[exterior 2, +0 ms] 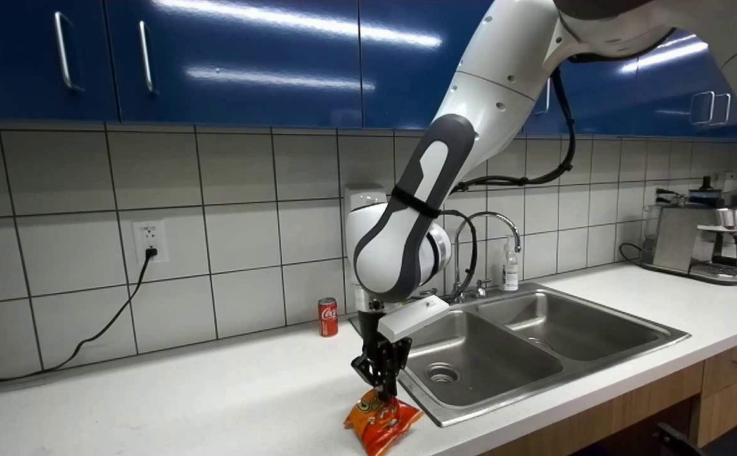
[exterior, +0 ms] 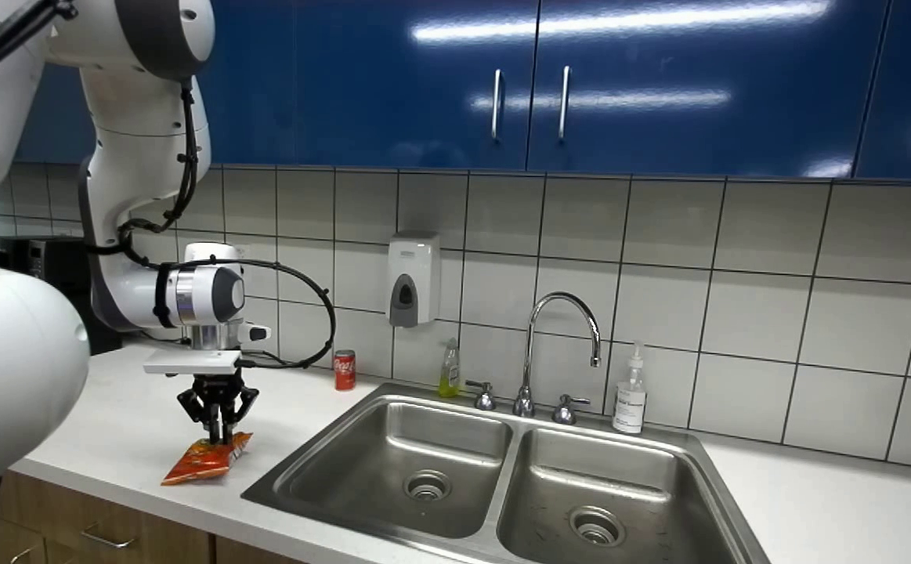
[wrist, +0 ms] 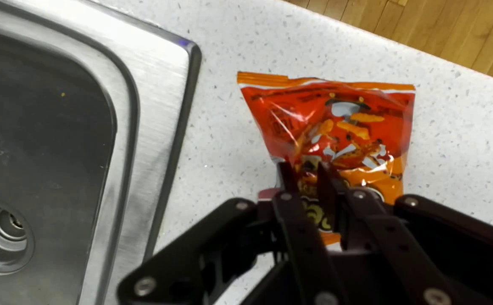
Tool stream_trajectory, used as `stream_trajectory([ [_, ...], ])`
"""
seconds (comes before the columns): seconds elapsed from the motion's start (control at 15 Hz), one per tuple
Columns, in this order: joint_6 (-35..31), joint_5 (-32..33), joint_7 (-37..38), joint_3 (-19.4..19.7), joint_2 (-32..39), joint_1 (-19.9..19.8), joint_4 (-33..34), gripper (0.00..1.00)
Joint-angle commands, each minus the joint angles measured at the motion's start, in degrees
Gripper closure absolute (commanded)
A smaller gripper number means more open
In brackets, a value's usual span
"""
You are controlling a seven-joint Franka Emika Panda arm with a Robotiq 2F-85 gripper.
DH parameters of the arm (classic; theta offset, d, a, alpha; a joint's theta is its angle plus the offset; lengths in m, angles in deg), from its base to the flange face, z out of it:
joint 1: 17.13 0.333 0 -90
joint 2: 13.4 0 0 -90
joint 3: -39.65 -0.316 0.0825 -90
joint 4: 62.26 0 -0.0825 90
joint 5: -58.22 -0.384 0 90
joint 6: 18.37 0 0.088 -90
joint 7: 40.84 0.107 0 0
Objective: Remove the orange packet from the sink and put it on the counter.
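In the wrist view the black gripper [wrist: 305,170] reaches up from the bottom edge; its fingers [wrist: 287,180] stand close, a narrow gap between them, and I cannot tell whether they pinch the orange packet [wrist: 348,135]. It lies on the speckled white counter [wrist: 216,127], right of centre, printed with orange curls; its rounded yellow lettering is partly behind the fingers and not fully readable. The sink [wrist: 157,97] takes the left side, its rim near the packet but apart. In both exterior views a red can [exterior: 344,370], farther back, shows white script reading "Coca". Right of centre in an exterior view, a pump bottle [exterior: 630,403] carries a white label too small to read. A white dispenser [exterior: 413,270] hangs on the tiled wall [exterior: 760,321] near mid-frame, below blue cabinets [exterior: 416,86].
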Motion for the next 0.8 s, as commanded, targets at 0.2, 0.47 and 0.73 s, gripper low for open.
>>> stream_trajectory([
  [0.2, 0.1, 1.7, 2.1, 0.8, -1.6, 0.8, -0.4, 0.25],
  [0.47, 0.2, 1.4, 0.9, 0.4, -3.7, 0.1, -2.0, 0.0],
  [0.73, 0.4, 0.0, -1.4, -0.7, -8.3, -1.7, -5.7, 0.0],
])
